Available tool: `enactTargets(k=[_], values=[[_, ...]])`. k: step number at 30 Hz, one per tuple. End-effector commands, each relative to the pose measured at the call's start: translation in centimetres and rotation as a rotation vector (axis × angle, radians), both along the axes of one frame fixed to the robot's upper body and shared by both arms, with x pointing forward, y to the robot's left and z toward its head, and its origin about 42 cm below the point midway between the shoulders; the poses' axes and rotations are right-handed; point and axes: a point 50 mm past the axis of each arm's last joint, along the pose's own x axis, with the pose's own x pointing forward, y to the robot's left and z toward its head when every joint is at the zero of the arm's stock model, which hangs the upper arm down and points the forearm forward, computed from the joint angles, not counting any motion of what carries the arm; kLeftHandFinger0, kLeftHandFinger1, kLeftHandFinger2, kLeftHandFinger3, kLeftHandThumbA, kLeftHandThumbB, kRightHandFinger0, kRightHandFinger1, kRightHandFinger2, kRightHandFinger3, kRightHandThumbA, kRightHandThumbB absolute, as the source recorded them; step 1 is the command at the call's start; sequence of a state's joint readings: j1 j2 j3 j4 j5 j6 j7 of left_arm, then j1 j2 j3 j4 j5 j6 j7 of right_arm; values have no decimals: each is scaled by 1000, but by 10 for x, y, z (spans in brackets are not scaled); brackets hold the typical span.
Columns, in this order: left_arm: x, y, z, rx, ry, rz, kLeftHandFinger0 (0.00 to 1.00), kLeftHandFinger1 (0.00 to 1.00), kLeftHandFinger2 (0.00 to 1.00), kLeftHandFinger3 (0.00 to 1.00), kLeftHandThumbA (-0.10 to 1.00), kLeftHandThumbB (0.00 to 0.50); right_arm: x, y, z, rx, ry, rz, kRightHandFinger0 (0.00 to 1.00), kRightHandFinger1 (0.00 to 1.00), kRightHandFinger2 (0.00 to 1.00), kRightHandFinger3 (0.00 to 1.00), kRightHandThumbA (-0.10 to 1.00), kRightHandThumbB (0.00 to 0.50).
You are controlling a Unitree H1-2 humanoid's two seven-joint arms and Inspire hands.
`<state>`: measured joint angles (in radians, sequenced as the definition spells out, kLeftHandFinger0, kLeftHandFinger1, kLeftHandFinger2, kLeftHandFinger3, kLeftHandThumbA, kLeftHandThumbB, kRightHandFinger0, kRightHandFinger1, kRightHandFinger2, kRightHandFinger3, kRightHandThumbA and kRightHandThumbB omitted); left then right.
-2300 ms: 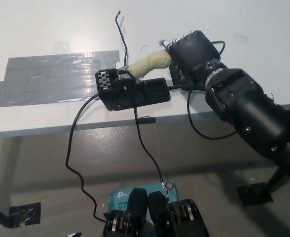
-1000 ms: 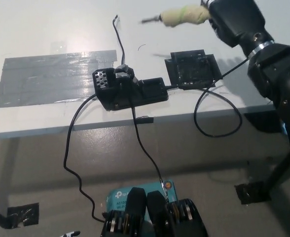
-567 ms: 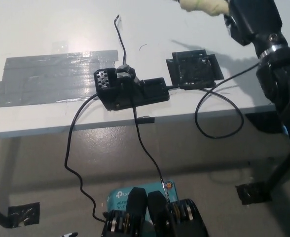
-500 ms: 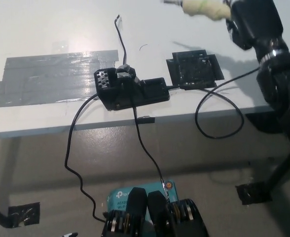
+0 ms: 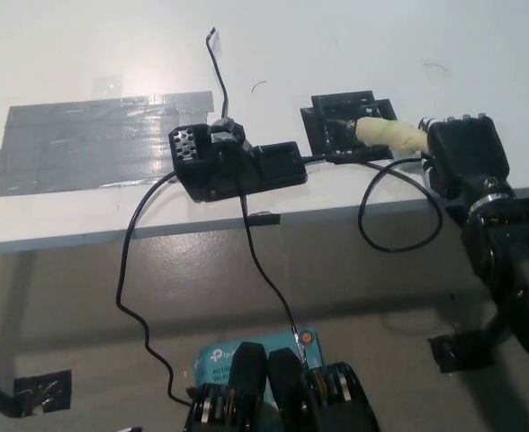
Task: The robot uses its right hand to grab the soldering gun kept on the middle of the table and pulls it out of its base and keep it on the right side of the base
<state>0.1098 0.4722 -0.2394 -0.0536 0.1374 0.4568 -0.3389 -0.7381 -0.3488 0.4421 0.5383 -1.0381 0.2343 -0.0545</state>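
Soldering gun (image 5: 389,136) is out of its base (image 5: 237,166) and lies low over the black pad (image 5: 350,126) on the table (image 5: 336,45), to the right of the base, with its pale wrapped handle in our right hand (image 5: 462,157). From the head view, our only one, the black fingers look clamped round the rear of that handle, though we cannot tell whether the tip already touches the pad. We judge the gun light and stiff, its padded wrap giving a sure hold; the metal tip is the part to keep clear of. Its cord (image 5: 399,216) loops off the table edge and may tug a little as we set it down. Our left hand is not in view.
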Motion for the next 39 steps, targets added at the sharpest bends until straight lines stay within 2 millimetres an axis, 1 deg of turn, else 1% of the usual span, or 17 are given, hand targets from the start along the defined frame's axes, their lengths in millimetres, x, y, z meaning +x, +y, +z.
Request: enactTargets(k=[1,2,6,7,8,9,10,11,13,17,19,20,21,27,32,33,39], values=[[0,1,6,21,1,-33,649,753,955,1000,365,281,1,5,12,1,-12,-15,0,33,196,337,-100,44],[0,0,6,25,-1,-34,641,746,946,1000,375,287,1,5,10,-2,-10,-15,0,53,259,338,-100,48],[1,2,7,14,-1,-24,650,754,944,1000,357,287,4,7,9,8,11,-27,0,51,279,401,-100,40],[1,2,7,16,-1,-24,659,762,953,1000,356,279,6,8,12,9,86,-65,0,118,367,711,-33,2],[1,2,7,16,0,-25,650,753,950,1000,356,283,7,9,15,-4,163,-92,617,754,822,868,103,0],[0,2,7,17,0,-28,640,746,946,1000,355,278,9,9,18,-19,259,-116,1000,1000,1000,1000,213,0],[0,2,6,20,0,-29,631,740,940,1000,356,282,9,8,19,-16,275,-122,1000,1000,1000,1000,266,34],[-1,2,6,28,2,-33,633,742,938,1000,366,278,7,8,21,-10,281,-130,1000,1000,1000,1000,308,5],[-3,2,7,32,1,-39,627,736,926,1000,371,278,6,6,21,-16,286,-134,1000,1000,1000,1000,391,24],[-3,2,6,22,3,-33,644,754,938,1000,370,281,6,2,23,-13,301,-148,1000,1000,1000,1000,550,105],[-4,2,6,18,6,-30,644,756,940,1000,370,281,6,1,23,-14,310,-151,1000,1000,1000,1000,571,116],[-5,2,6,16,6,-29,630,736,925,1000,365,284,6,1,23,-9,323,-155,1000,1000,1000,1000,615,142],[-5,2,6,7,7,-23,606,714,906,1000,359,286,6,-3,23,2,356,-164,1000,1000,1000,1000,745,217],[-8,4,5,14,6,-11,619,732,914,1000,334,273,2,-5,30,22,370,-156,1000,1000,1000,1000,948,400],[-8,6,7,8,3,-7,638,752,943,1000,339,284,4,-3,45,25,358,-132,1000,1000,1000,1000,991,475],[-8,7,7,17,5,-12,632,747,938,1000,346,284,6,-3,56,2,337,-117,1000,1000,1000,1000,1000,500],[-9,8,7,20,6,-9,611,734,926,1000,323,277,6,-5,96,-24,286,-88,1000,1000,1000,1000,1000,500]])
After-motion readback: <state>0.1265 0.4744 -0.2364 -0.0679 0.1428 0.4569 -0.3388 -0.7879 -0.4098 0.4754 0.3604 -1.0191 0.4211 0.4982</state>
